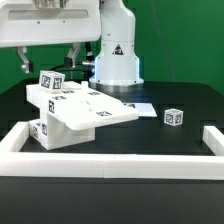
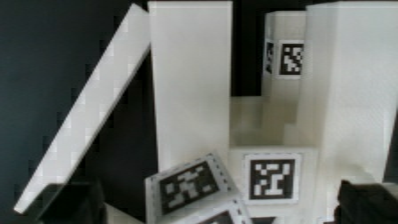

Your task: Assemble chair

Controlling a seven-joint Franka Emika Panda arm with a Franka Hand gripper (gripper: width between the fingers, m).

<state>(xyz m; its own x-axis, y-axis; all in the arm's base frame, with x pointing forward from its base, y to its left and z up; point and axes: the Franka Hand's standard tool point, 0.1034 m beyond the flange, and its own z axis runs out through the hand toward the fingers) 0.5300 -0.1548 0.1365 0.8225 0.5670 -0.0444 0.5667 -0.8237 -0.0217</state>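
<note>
The gripper (image 1: 53,60) is seen at the top of the exterior view, on that view's left, with its two dark fingers (image 1: 24,61) spread wide apart and nothing held between them. It hangs just above the chair parts (image 1: 72,110); contact with them cannot be judged.

In the wrist view, the chair parts (image 2: 231,90) fill the picture: upright white bars, one slanted white bar, and several black-and-white tags (image 2: 270,182) on block faces. The fingertips themselves are seen as dark shapes in the bottom corners of that view.

In the exterior view, the parts are recorded as a cluster of matte white blocks with a flat panel tilted across them, lying on the exterior view's left of the table (image 1: 170,100). A small white tagged cube (image 1: 174,117) sits well apart from the cluster, toward the exterior view's right. A thin flat white sheet, the marker board (image 1: 140,107), lies between the cluster and the cube.

The table surface is black and matte. White border rails (image 1: 110,161) enclose the work area at the near side and at both ends. The robot base (image 1: 116,55), glossy white with a triangular warning label, stands behind the parts. The backdrop (image 1: 180,40) is plain green.
</note>
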